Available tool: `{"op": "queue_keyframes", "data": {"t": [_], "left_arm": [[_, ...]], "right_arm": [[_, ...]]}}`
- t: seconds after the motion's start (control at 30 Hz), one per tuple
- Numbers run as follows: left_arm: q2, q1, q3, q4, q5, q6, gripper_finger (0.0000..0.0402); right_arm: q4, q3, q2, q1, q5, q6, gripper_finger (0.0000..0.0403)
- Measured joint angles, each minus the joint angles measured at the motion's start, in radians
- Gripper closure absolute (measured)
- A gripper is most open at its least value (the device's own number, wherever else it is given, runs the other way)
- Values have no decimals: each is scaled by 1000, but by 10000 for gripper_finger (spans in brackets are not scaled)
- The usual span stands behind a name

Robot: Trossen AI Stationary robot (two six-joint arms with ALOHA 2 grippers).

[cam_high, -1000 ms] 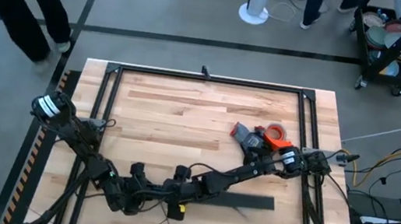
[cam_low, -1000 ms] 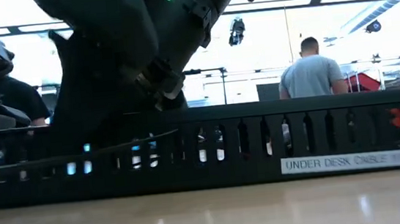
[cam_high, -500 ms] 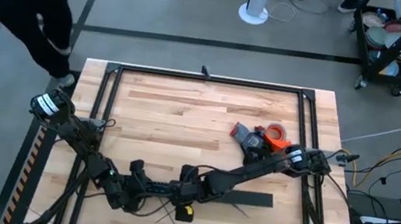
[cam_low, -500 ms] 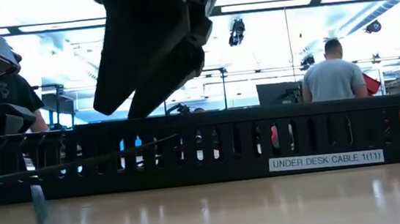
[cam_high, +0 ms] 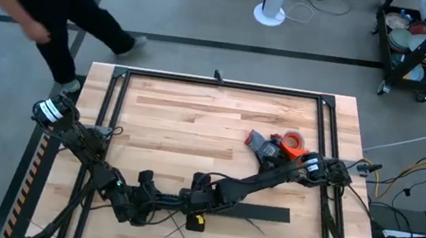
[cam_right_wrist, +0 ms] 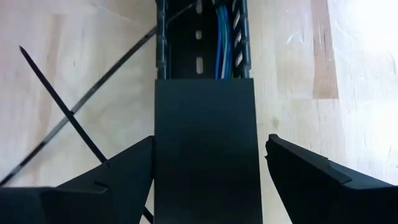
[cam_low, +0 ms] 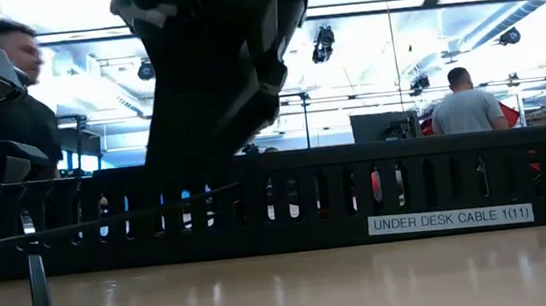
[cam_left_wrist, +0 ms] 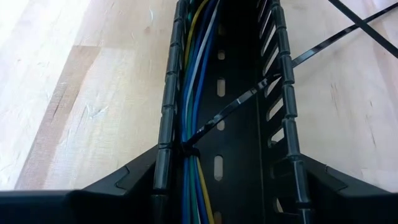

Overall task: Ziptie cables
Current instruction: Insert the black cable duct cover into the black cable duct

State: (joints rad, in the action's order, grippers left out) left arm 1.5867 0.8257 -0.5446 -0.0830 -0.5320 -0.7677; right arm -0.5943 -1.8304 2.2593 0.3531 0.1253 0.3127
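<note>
Straddling the black duct from opposite ends near the desk's front edge, both sets of jaws stood wide and held nothing. The left gripper faced the cables lying along one inner wall, where a ziptie already looped them — its tail slanting out through the teeth. The right gripper flanked the duct's plain end. Judged step: cinching; next, pinch that tail and pull — spare zipties lay beside.

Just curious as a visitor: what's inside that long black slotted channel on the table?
Inside the black duct run several cables, blue, yellow and pale, with a ziptie looped around them. Its far end is hidden under a flat black cover.
</note>
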Motion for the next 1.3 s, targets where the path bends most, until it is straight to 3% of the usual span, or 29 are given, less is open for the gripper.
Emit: {"op": "queue_keyframes", "data": {"t": [0.5,0.73,1.3], "left_arm": [[0,1,0,-1,3,0,164],[0,2,1,-16,8,-8,167],[0,2,-1,15,-11,-42,167]], "right_arm": [[16,4,1,0,-4,16,184],[104,8,15,-1,-18,12,177],[129,5,31,24,23,63,185]]}}
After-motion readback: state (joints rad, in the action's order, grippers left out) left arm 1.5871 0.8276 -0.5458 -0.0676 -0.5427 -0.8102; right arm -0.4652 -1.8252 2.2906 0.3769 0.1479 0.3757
